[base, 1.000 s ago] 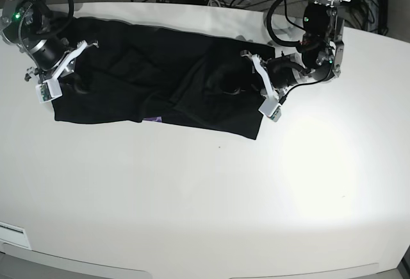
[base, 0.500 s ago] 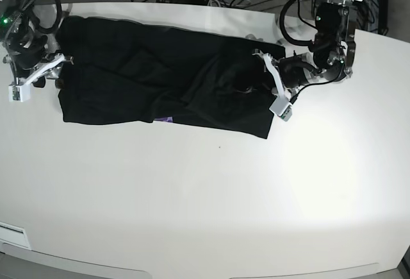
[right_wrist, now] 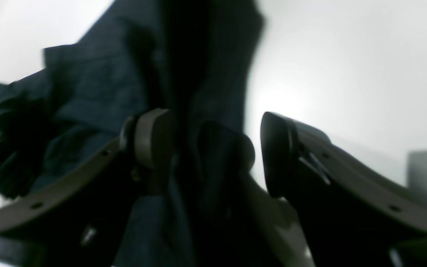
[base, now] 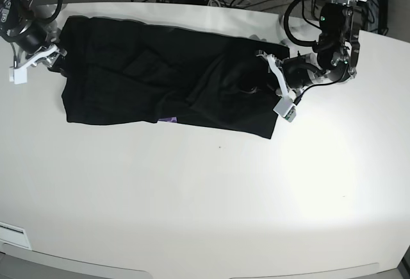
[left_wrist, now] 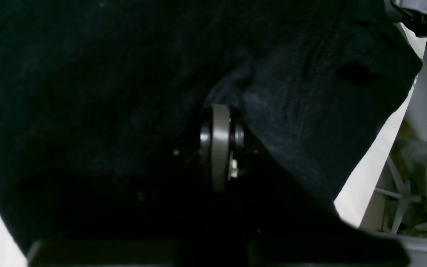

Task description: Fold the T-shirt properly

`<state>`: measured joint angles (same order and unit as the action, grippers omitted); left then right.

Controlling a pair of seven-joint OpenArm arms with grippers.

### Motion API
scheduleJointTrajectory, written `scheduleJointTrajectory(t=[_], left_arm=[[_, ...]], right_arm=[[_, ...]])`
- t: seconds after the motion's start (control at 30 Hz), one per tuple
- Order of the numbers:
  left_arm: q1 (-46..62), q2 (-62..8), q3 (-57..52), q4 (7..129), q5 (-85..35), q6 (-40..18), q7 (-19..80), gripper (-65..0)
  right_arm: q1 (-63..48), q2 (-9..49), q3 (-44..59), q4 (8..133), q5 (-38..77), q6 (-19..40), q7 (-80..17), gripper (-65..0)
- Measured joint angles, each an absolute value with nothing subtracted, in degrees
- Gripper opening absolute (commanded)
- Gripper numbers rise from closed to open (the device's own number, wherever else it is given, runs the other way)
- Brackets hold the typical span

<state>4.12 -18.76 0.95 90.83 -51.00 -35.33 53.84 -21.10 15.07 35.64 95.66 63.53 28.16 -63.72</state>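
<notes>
My left gripper (base: pixel 277 85) clamped on T-shirt (base: pixel 160 80) cloth, well in from edge, at its end of table; in left wrist view, pads (left_wrist: pixel 219 148) pressed together with black cloth bunched over them. My right gripper (base: pixel 32 64) spread wide at shirt's opposite end; right wrist view shows cloth fold between its fingers (right_wrist: pixel 154 144), nothing pinched. Shirt lies rumpled, stretched across far half of white table (base: pixel 205 202); small purple print patch (base: pixel 168 120) peeks at near hem. No containers I can see.

Soft matt black cloth on the T-shirt (base: pixel 160 77), fine knit weave up close, rumpled. Smooth white surface (base: pixel 192 195), slight sheen under the light. Hard white plastic on the left hand (base: pixel 280 96), matt grey pads (right_wrist: pixel 154 142) on the right.
</notes>
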Motion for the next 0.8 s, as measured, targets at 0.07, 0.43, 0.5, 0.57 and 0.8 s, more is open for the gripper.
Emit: scheduleJointTrajectory(t=[0.07, 0.43, 0.5, 0.57, 0.8], left_arm=[[4.1, -18.8, 1.0, 90.8, -51.0, -35.3, 53.9, -65.0], [4.1, -18.9, 0.9, 90.7, -52.6, -35.2, 54.0, -65.0], [4.1, -19.0, 0.9, 90.7, -54.3, -36.7, 55.2, -65.0], [4.0, -18.9, 0.8, 90.6, -56.8, -38.4, 56.7, -65.0], [-1.7, -19.0, 1.0, 90.6, -64.1, -38.6, 59.0, -60.5]], right_arm=[[-21.1, 14.5, 33.3, 95.7, 65.5, 28.8, -64.0, -25.8], [-19.2, 12.4, 25.5, 95.7, 65.0, 32.4, -65.6, -65.0], [-18.4, 12.3, 26.7, 97.5, 62.6, 32.4, -66.5, -65.0], [-17.6, 12.3, 28.3, 100.1, 59.3, 32.4, -67.3, -65.0], [-17.1, 20.1, 29.9, 109.5, 44.1, 29.0, -64.8, -65.0]])
